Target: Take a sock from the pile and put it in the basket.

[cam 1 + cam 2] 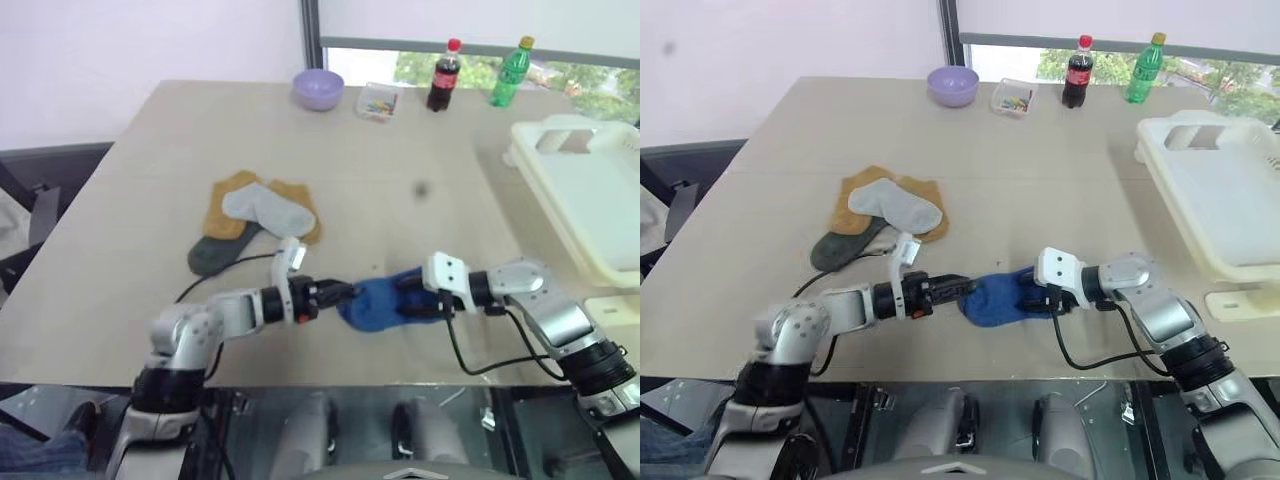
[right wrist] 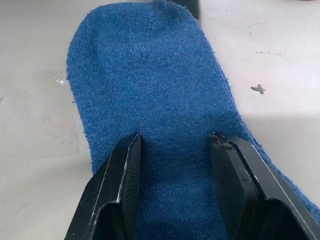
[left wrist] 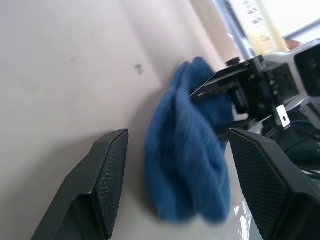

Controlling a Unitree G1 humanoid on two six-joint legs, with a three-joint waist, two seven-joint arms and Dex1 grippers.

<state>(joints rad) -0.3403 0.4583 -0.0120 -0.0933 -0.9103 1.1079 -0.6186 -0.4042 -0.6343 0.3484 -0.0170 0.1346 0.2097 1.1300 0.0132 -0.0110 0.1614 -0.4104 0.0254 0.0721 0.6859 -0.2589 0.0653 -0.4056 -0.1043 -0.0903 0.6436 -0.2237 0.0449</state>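
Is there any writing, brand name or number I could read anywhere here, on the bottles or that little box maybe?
None can be read.
Dark cola bottle: red label, lettering too small to read.
Green bottle: label too small to read.
Clear box: no legible marking.
Basket and blue sock: no print visible.

The left hand [image 1: 345, 294] and right hand [image 1: 412, 296] face each other low over the surface [image 1: 420, 215], and the blue sock [image 1: 385, 300] lies between them, closing that gap. Beyond the left hand, the pile [image 1: 250, 225] of socks lies on the surface, near it. Beyond the right hand the surface is bare well out to the far edge, where a bowl [image 1: 318, 88], a small box [image 1: 377, 102] and two bottles [image 1: 443, 74] stand. Out to the right hand's right the basket [image 1: 590, 190] stands; its near rim is the only bar there, with open surface on the way.
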